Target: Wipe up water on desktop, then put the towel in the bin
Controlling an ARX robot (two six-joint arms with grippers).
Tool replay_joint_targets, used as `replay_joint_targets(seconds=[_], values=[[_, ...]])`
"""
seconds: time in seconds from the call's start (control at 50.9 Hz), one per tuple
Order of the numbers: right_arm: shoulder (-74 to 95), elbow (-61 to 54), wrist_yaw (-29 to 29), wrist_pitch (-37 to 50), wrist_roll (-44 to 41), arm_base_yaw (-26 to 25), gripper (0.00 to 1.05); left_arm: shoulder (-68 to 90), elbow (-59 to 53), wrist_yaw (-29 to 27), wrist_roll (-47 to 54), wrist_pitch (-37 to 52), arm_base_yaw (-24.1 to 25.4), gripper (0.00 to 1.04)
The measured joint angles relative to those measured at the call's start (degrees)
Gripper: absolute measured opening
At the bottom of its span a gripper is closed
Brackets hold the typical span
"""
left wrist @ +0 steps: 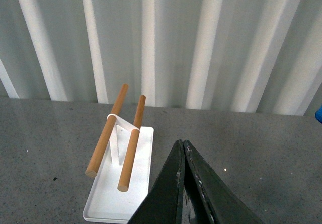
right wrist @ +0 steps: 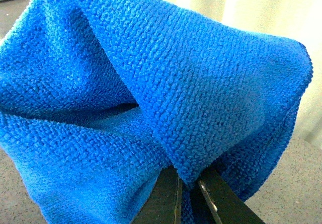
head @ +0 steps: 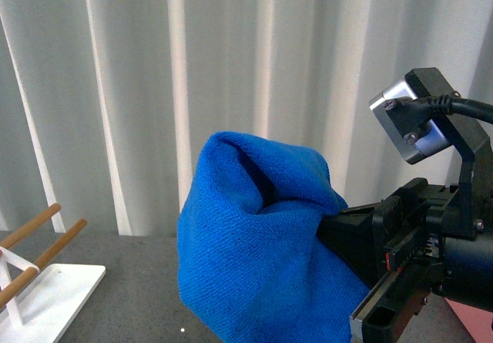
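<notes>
The blue towel [head: 254, 243] hangs bunched in the air above the dark grey speckled desktop [head: 131, 281], filling the middle of the front view. My right gripper [right wrist: 188, 181] is shut on a fold of the towel [right wrist: 151, 83], and its black body shows at the right of the front view. A small salmon-pink corner of the bin [head: 474, 321] shows at the lower right, behind the right arm. My left gripper [left wrist: 182, 148] is shut and empty above the desktop [left wrist: 261, 148], next to the white rack base.
A flat white base [left wrist: 118, 183] with two wooden rods [left wrist: 108, 128] stands on the desktop at the left; it also shows in the front view [head: 46, 297]. A grey-white pleated curtain [head: 192, 65] closes off the back.
</notes>
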Motion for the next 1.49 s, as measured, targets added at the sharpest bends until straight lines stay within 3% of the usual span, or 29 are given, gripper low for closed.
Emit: replay_joint_targets(seconds=[0.629, 0.982, 1.12, 1.356, 1.493], values=[[-1.51, -1.22, 0.48, -0.70, -0.04, -2.08, 0.03, -17.00, -0.22, 0.22, 0.04, -15.32, 0.00, 0.04], [-1.99, -1.60, 0.35, -1.20, -0.09, -2.99, 0.03, -21.33, -0.22, 0.22, 0.04, -19.67, 0.00, 0.04], [-2.12, -1.73, -0.02, -1.55, -0.24, -3.13, 0.03, -29.11, -0.22, 0.24, 0.09, -29.24, 0.00, 0.04], [-2.58, -1.86, -0.31, -4.17, -1.22, -5.03, 0.03, -31.17, -0.22, 0.22, 0.13, -29.88, 0.00, 0.04], [-2.47, -1.36, 2.78, -11.02, -3.78, -6.16, 0.03, -31.17, -0.22, 0.22, 0.11, -29.88, 0.00, 0.21]])
